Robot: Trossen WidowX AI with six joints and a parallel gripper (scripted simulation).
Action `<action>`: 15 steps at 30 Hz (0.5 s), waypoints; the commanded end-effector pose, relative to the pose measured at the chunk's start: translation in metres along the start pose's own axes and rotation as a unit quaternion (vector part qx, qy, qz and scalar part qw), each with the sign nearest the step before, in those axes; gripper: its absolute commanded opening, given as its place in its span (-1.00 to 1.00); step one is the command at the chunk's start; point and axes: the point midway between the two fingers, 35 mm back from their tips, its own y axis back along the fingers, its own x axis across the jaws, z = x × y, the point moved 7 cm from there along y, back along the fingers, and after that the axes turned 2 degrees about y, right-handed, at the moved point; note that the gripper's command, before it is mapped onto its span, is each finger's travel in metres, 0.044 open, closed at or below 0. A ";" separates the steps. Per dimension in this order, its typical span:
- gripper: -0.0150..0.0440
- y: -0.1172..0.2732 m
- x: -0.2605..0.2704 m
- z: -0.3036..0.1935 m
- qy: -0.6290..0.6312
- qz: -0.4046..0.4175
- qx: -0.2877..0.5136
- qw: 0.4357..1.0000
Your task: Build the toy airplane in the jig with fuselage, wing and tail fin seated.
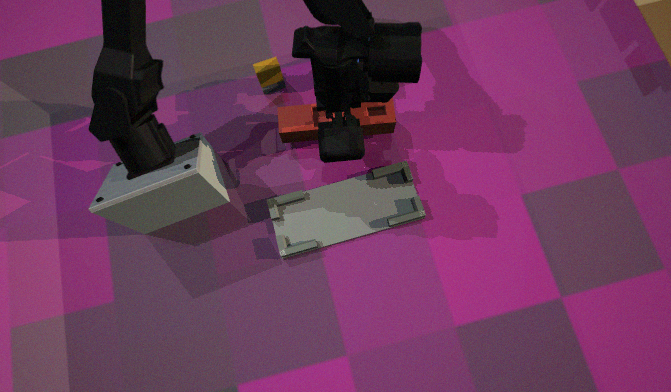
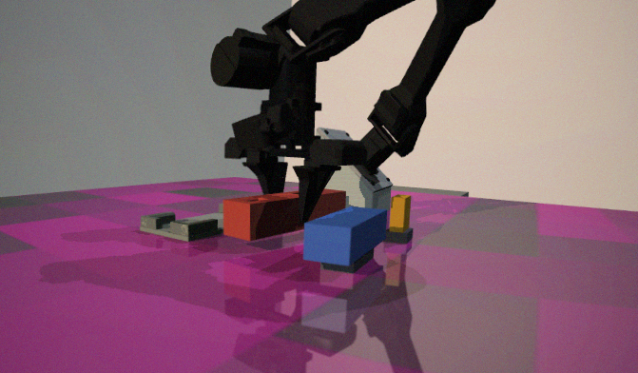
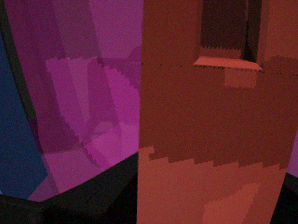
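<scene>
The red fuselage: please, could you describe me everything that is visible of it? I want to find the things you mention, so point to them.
The red fuselage (image 1: 297, 121) (image 2: 237, 219) (image 3: 210, 120) is a long rectangular block, matte and plastic-looking, with rectangular sockets cut into its top. It is held level, sockets up, just above the checkered surface, outside the grey-green cradle (image 1: 337, 212) (image 2: 194, 229) and between it and the blue wing (image 2: 327, 244). The gripper (image 1: 340, 122) (image 2: 288, 206) is shut on it across its width, near the middle. Neither socket visible from above holds a tab.

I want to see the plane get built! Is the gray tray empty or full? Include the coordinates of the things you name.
Empty: the cradle (image 1: 337, 212) (image 2: 180, 230) shows its bare flat middle.
</scene>
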 end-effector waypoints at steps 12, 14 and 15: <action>-0.49 0.047 0.000 0.006 0.004 -0.005 -0.006 1.000; -0.49 0.054 0.000 0.006 0.004 -0.005 -0.006 1.000; -0.49 0.057 0.000 0.006 0.004 -0.005 -0.006 1.000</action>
